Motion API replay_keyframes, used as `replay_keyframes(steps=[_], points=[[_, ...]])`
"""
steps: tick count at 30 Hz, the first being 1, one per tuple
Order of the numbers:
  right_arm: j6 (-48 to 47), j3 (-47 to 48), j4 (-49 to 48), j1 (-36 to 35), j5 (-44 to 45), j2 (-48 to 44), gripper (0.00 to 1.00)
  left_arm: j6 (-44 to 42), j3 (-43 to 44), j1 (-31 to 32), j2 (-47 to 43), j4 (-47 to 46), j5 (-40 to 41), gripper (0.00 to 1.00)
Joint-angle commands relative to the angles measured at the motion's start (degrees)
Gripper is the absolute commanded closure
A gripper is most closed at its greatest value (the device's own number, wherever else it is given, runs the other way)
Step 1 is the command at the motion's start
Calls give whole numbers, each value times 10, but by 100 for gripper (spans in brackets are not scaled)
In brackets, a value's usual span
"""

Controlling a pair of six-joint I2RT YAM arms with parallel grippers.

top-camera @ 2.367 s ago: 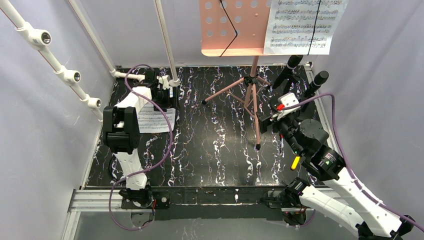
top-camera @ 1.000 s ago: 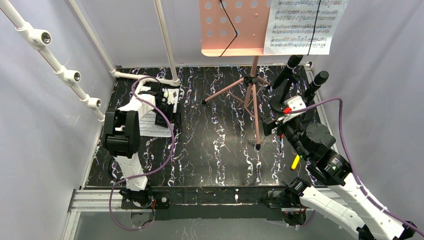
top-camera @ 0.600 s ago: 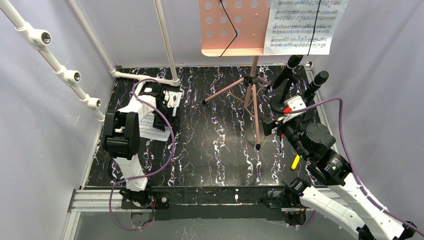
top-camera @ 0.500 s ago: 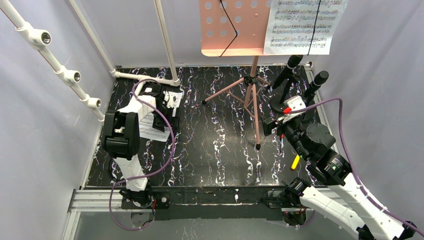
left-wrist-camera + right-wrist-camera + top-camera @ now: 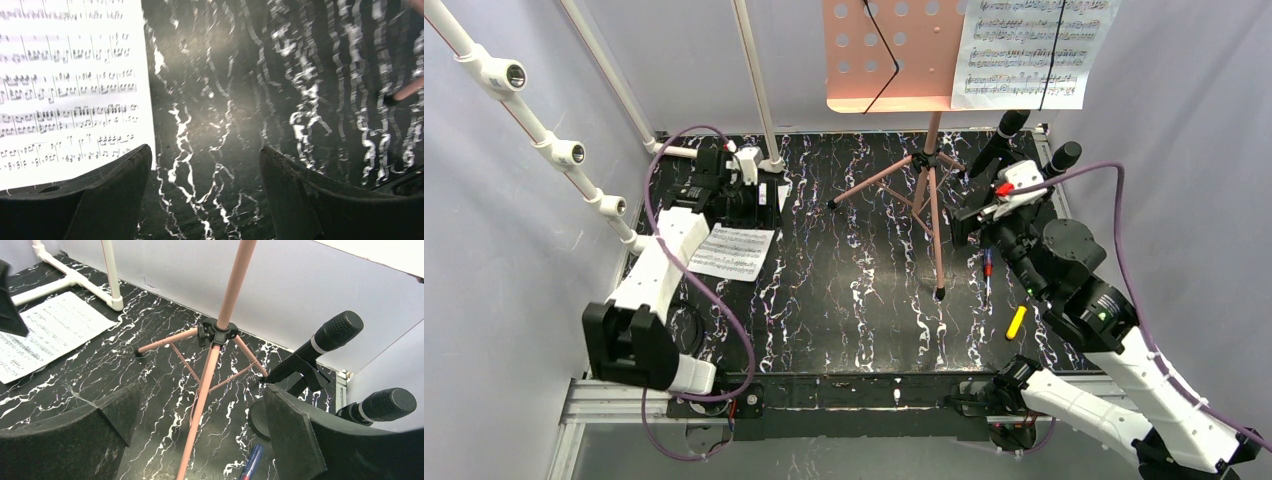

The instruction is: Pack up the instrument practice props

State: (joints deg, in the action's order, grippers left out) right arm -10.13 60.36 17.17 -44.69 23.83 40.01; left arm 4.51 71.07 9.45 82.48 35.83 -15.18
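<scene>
Matt salmon-pink perforated metal music desk (image 5: 854,70), white paper sheet-music page (image 5: 736,252), glossy black marbled tabletop (image 5: 854,300), matt black microphone (image 5: 334,331) with rough grille, smooth white plastic pipe frame (image 5: 562,152)

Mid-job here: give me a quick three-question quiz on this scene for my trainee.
1. True or false: the left gripper holds the loose sheet-music page.
2. How many black microphones stand beyond the right gripper? A one, B two, C three.
3. Fill in: in the top view, the upper sheet-music page hangs at the salmon-pink music desk's ___ edge.
Key: 1 false, it is open and empty; 2 B; 3 right.
</scene>
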Motion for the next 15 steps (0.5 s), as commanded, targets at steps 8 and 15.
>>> replay_keyframes(steps=[8,15], points=[[51,184,117,0,22,142,1,87,67,71,-152,-76,-9,23],[34,282,147,-1,68,193,1,115,161,147,-151,-123,-12,24]])
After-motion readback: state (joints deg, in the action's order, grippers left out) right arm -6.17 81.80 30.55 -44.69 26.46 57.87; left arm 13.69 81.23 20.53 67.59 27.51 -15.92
